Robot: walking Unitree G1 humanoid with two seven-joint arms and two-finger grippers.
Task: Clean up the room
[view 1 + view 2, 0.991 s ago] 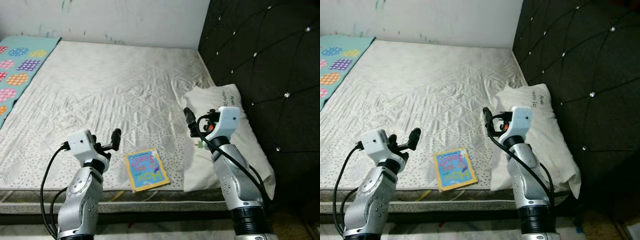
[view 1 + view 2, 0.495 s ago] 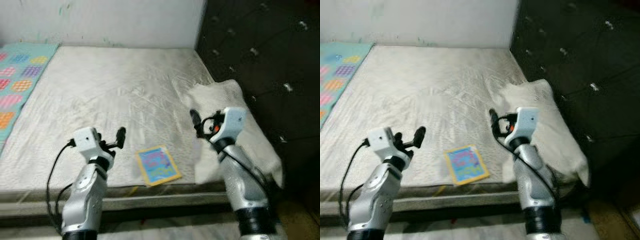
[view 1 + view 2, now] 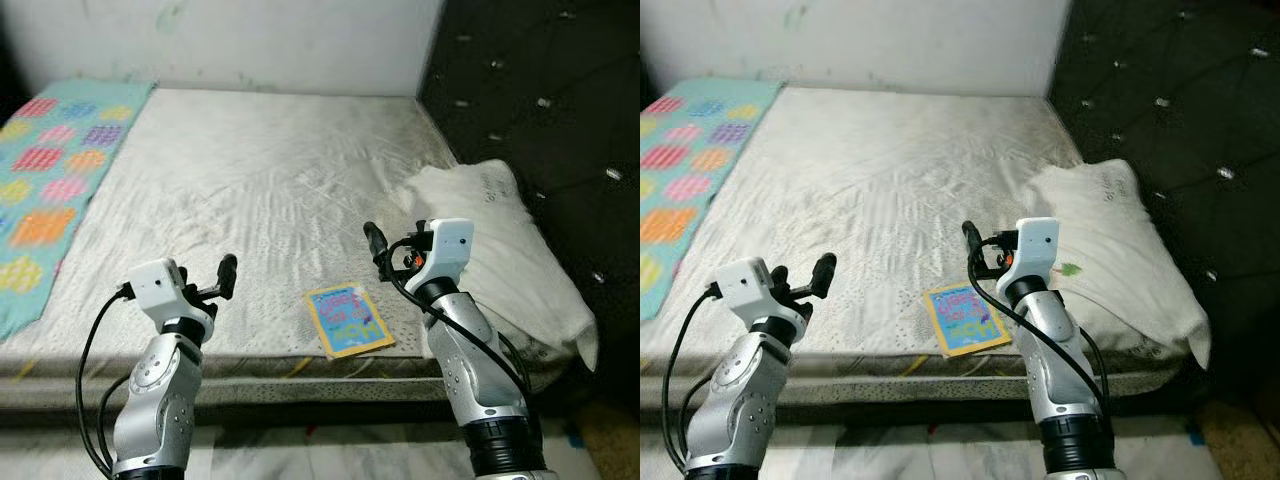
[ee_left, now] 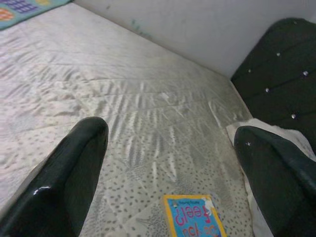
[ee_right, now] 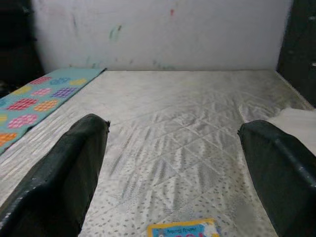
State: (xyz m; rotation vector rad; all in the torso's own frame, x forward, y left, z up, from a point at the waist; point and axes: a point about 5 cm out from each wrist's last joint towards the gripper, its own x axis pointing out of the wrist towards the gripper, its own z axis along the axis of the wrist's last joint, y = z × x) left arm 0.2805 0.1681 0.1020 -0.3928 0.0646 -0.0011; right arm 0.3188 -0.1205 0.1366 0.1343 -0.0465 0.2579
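Bare mattress (image 3: 250, 190) with a quilted, speckled cover, bounded at 12 o'clock by a white wall (image 3: 250, 40) carrying faint colour marks and at 3 o'clock by a black tufted headboard (image 3: 540, 90) with shiny studs. A thin children's book (image 3: 348, 320), blue cover with yellow border and pink lettering, lies flat close to the mattress's near edge at about 6 o'clock of the bed, slightly skewed. A white pillow (image 3: 500, 250) lies against the headboard at about 4 o'clock, just beside the book but not touching it; small dark print shows near its upper end and a small green mark on its face. A turquoise blanket (image 3: 50, 190) with coloured patchwork blobs lies along the 9 o'clock side of the mattress. Left pincer (image 3: 227, 270) is raised over the near edge at about 7 o'clock, released: the left wrist view shows its two black fingers (image 4: 64, 182) spread wide with the mattress and the book's top edge between them, nothing held. Right pincer (image 3: 374, 240) is raised at about 5 o'clock, between book and pillow and above both, likewise released: the right wrist view shows its fingers (image 5: 59, 177) wide apart, framing the mattress, the blanket strip and the book's upper edge. Neither pincer touches the book. Pale tiled floor (image 3: 890, 450) in front of the bed frame.
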